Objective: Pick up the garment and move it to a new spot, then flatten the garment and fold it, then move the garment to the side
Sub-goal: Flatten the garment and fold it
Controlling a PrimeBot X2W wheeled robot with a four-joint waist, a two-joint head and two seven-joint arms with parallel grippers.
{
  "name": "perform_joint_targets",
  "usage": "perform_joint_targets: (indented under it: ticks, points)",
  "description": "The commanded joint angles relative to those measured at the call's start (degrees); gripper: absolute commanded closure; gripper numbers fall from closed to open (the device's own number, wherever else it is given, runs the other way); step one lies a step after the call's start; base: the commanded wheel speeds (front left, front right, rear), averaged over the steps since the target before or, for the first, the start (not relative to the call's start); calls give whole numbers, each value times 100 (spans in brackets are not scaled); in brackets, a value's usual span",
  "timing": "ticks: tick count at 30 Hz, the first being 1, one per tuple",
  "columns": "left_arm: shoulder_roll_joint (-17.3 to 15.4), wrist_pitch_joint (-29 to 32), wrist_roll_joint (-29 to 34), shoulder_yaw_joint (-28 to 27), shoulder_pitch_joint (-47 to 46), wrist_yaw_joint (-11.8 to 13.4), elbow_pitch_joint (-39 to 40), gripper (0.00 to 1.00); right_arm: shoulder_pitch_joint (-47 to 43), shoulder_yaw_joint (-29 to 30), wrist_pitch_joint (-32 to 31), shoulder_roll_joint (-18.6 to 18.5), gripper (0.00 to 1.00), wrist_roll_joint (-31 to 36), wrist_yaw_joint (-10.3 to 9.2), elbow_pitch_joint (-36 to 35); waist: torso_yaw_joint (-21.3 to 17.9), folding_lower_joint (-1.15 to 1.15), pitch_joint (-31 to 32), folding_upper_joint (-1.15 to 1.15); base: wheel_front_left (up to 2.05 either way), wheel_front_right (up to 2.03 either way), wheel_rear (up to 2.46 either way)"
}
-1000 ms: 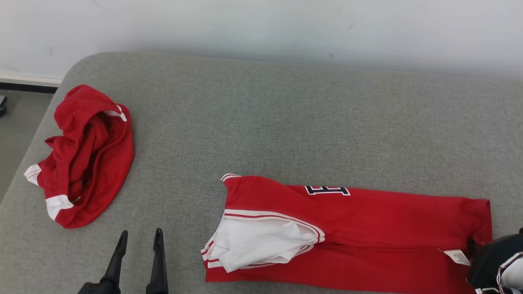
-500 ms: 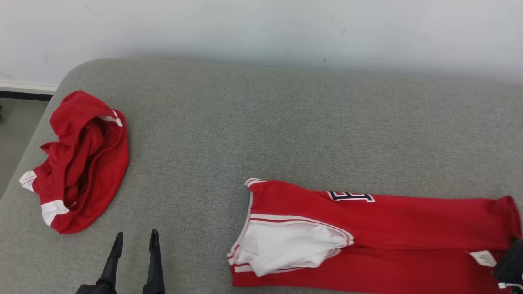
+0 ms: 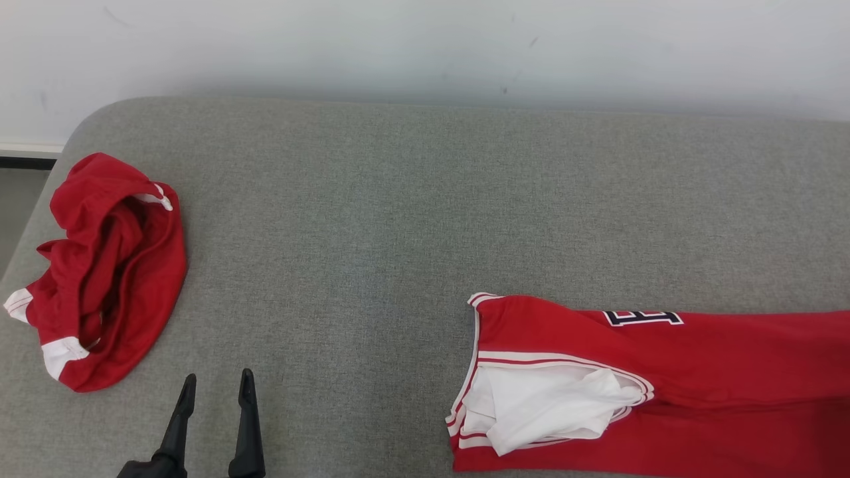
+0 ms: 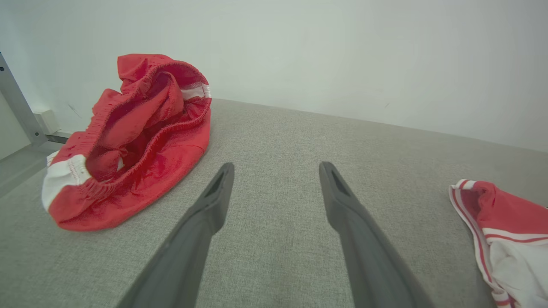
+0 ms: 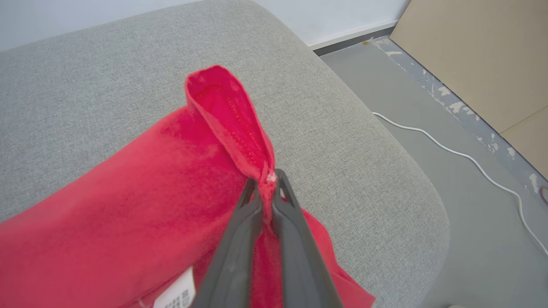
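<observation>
- Right pincer [image 5: 265, 179] is clamped on a raised hem fold of the red jersey [image 5: 150, 192], which lies flat on the grey worktop [image 5: 85, 64] to its left.
- Left pincer [image 3: 219, 376] hovers wide and empty, with crumpled red shorts [image 3: 113, 265] to its left.

You see a red jersey [image 3: 730, 378] with white striped trim and dark lettering, red shorts [image 3: 133, 285] with white bands, a grey couch [image 3: 398, 219].

You get bright, soft, even light: the grey woven cushion [image 4: 278, 128] is sharp ahead of the spread jaws of the left gripper [image 4: 276, 167], while the red knit garment [image 5: 171, 179] pinched between the closed jaws of the right gripper [image 5: 265, 179] is perhaps oversaturated.
</observation>
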State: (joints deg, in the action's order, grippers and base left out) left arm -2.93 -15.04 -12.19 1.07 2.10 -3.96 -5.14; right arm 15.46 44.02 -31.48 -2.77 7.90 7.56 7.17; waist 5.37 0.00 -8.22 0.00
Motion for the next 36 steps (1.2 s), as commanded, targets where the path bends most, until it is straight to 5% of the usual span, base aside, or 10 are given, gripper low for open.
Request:
perform_joint_targets:
  ticks: [1,20,36]
  points:
    - [7,-17,-8,-3,-35,27,3,0,-69,5,-11,-20,100,43,-15,-90,-6,0,6,0,0,0,0]
    - [7,-17,-140,22,23,33,-80,0,-1044,-2684,-532,-16,100,-1998,-15,-1344,-80,0,142,0,0,0,0]
    - [8,-17,-230,168,-25,85,-151,0,-654,-4807,-266,-16,100,-2672,-15,-774,186,0,155,0,0,0,0]
